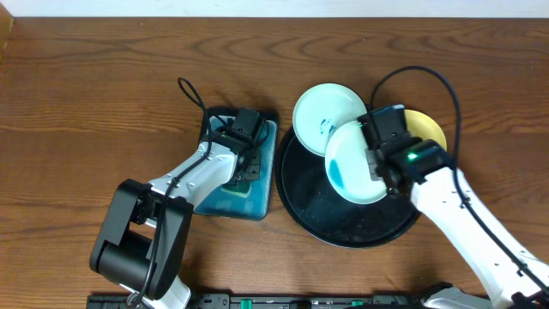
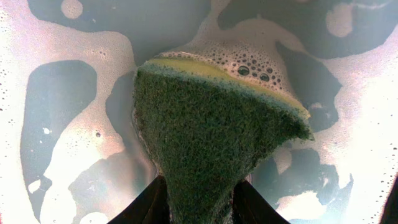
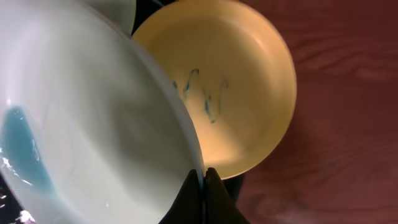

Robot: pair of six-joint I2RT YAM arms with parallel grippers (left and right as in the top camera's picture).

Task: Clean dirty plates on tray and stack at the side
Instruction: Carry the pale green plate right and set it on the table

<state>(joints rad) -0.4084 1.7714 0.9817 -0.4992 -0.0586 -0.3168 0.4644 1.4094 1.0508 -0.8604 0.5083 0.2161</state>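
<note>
Found right pincer [image 3: 200,177] clamped on rim of pale plate [image 3: 93,124], over tray [image 1: 343,227]. Logged yellow plate [image 3: 249,74] at tray's 2 o'clock, second pale plate [image 1: 319,110] at 11. Found left pincer [image 2: 202,200] gripping sponge [image 2: 211,124] in foamy basin [image 1: 253,206].

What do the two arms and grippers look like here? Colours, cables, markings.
Both the left arm and right arm have white link shells and black joint housings. The left gripper and right gripper are black, with dark tapered fingers. Thin black cables loop off both wrists. A small green light glows near the right wrist. No readable markings.
</note>
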